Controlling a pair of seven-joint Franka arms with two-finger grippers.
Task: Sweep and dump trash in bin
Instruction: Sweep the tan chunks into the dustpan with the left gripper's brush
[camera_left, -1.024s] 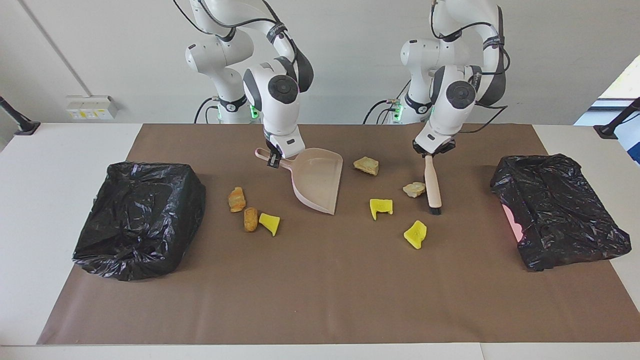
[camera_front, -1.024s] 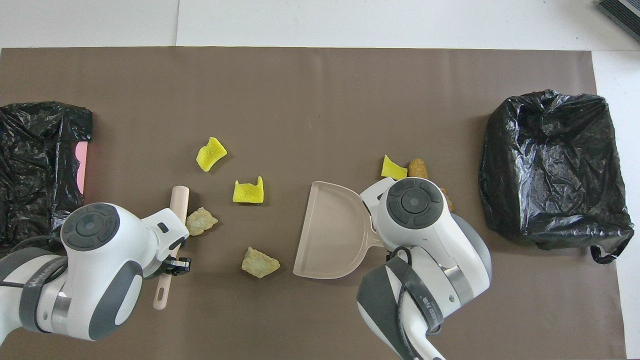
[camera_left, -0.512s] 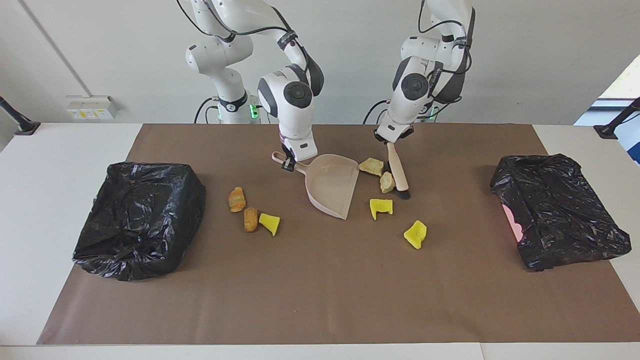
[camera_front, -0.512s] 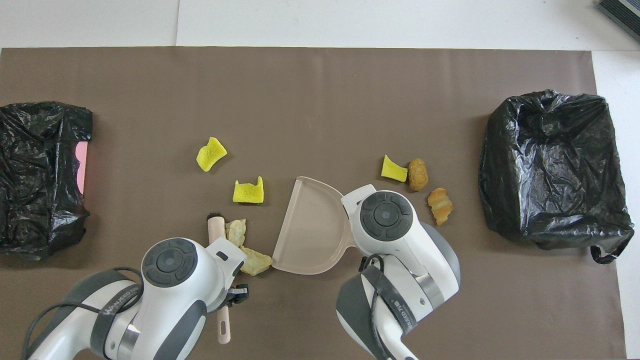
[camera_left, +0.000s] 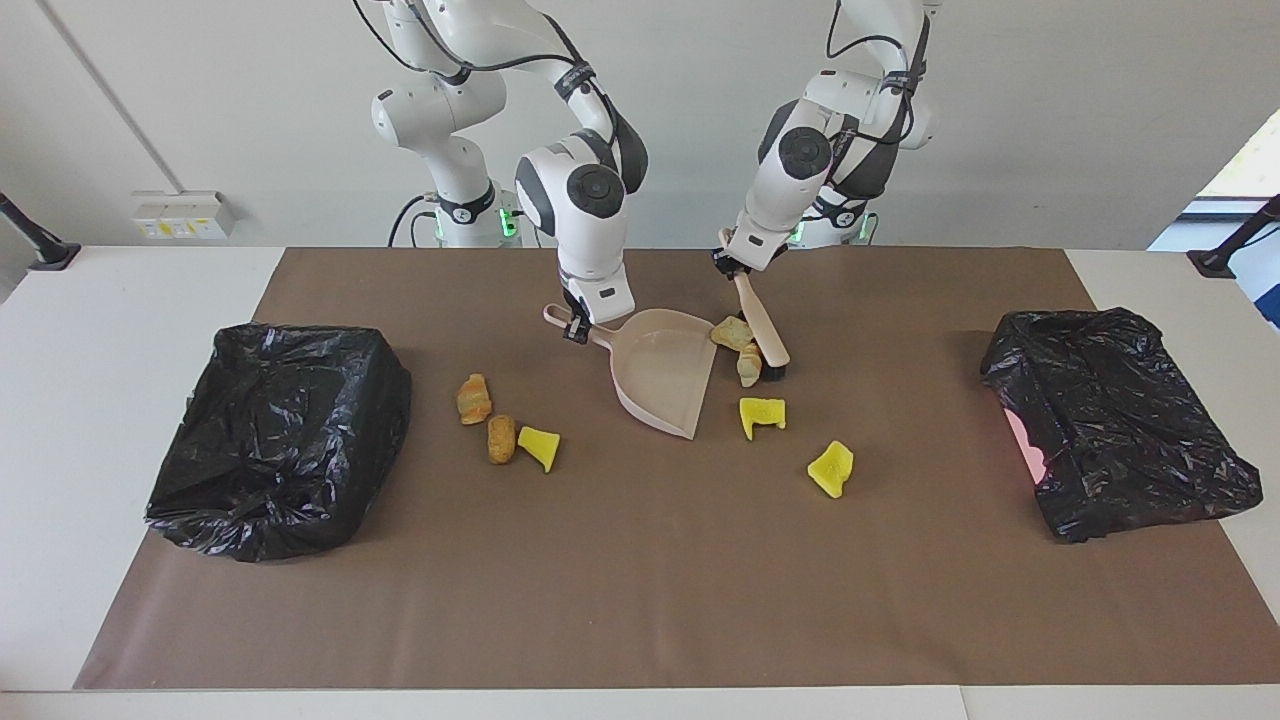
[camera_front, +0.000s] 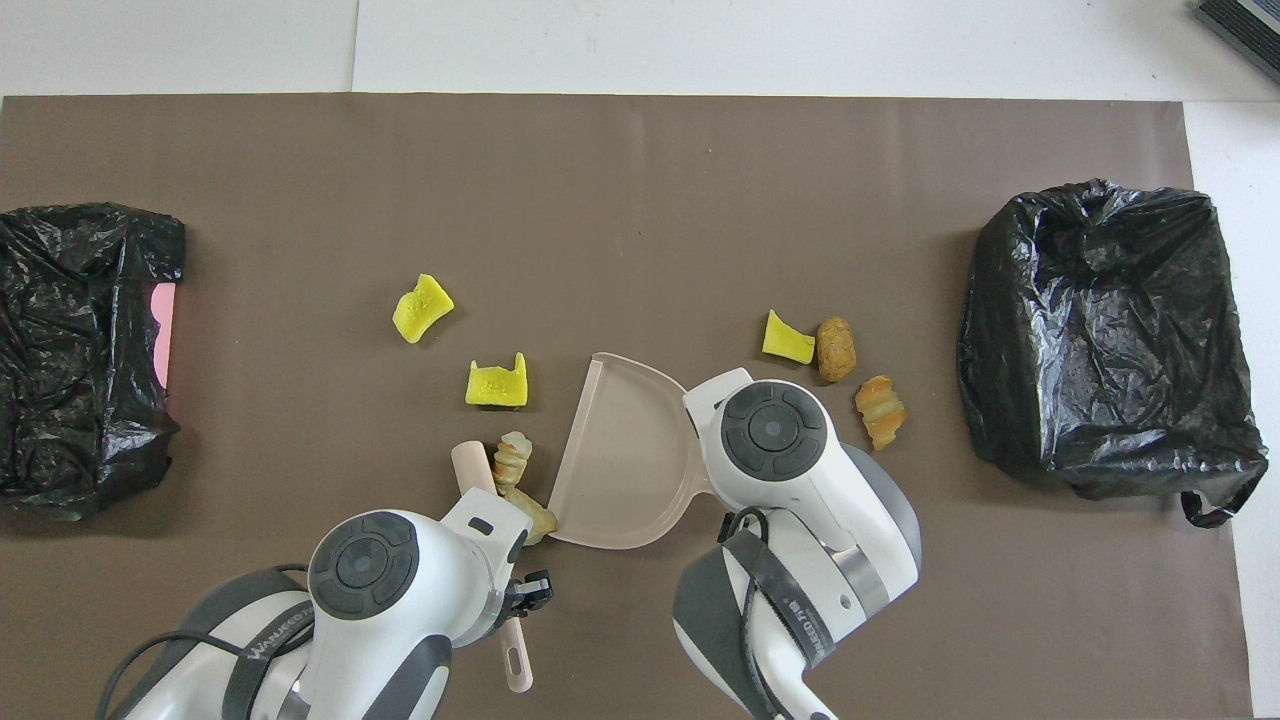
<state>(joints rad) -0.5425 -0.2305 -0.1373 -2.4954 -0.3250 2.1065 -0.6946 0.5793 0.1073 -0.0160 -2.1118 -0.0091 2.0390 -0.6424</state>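
White table against a pale wall, brown paper mat (camera_left: 640, 560) spread over the middle. Right gripper (camera_left: 578, 325) clamped on the handle of the pink dustpan (camera_left: 664, 375), which sits mid-mat with its open edge toward the left arm's end. Left gripper (camera_left: 735, 268) closed on the handle of a small brush (camera_left: 763, 330); brush slants down, dark bristles on the mat just beside the pan's mouth. Two tan foam chunks (camera_left: 741, 347) sit pressed between the bristles and the pan's edge, touching both, not yet inside. Two yellow chunks (camera_left: 762, 415) (camera_left: 832, 468) lie loose, farther from the robots than the brush, toward the left arm's end. Three more pieces cluster at the pan's other flank, toward the right arm's end: two orange-tan (camera_left: 474, 398) (camera_left: 501, 438), one yellow (camera_left: 540, 446). A black-bagged bin (camera_left: 280, 440) stands at the right arm's end of the mat; a second black-bagged bin (camera_left: 1115, 420), pink showing at its edge, at the left arm's end.
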